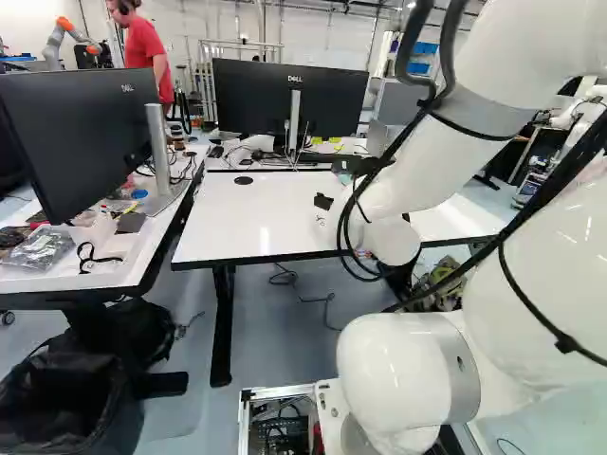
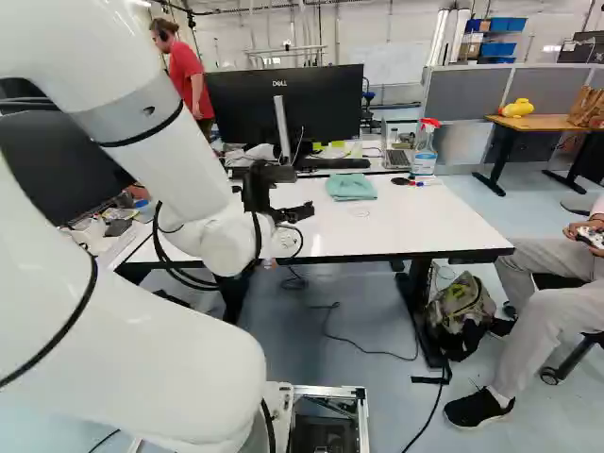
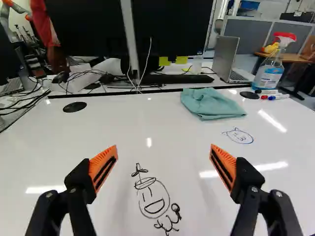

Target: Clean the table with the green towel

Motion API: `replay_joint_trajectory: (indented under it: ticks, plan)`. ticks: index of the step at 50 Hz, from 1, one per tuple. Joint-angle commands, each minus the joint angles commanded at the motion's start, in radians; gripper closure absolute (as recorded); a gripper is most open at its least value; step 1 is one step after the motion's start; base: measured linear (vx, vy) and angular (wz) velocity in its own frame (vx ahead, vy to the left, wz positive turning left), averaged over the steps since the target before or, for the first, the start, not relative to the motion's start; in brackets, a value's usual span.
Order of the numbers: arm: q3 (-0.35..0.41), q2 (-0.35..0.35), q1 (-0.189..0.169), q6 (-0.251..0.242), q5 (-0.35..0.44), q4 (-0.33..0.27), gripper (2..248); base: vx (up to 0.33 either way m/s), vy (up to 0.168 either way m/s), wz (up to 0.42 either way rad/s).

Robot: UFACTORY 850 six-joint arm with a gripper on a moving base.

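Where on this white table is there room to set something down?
The widest bare patch lies between the lone black disc and the towel, ahead of the open hand. It looks crowded beside the towel, where the spray bottle and pens gather, and beyond the far edge, among cables.

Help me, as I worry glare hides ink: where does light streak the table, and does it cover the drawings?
Wrist view: bright streaks lie on the table beside both fingers of the tool and towards the spray bottle, missing the black drawing and blue drawing. Right base view: the blue drawing looks faint against the pale surface.
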Motion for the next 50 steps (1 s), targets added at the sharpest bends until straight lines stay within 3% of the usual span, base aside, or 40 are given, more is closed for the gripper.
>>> replay_joint_trajectory:
  ticks: [50]
  plan:
    - [-0.275, -0.163, -0.088, 0.0, 0.0, 0.0, 3, 0.0, 0.0, 0.0]
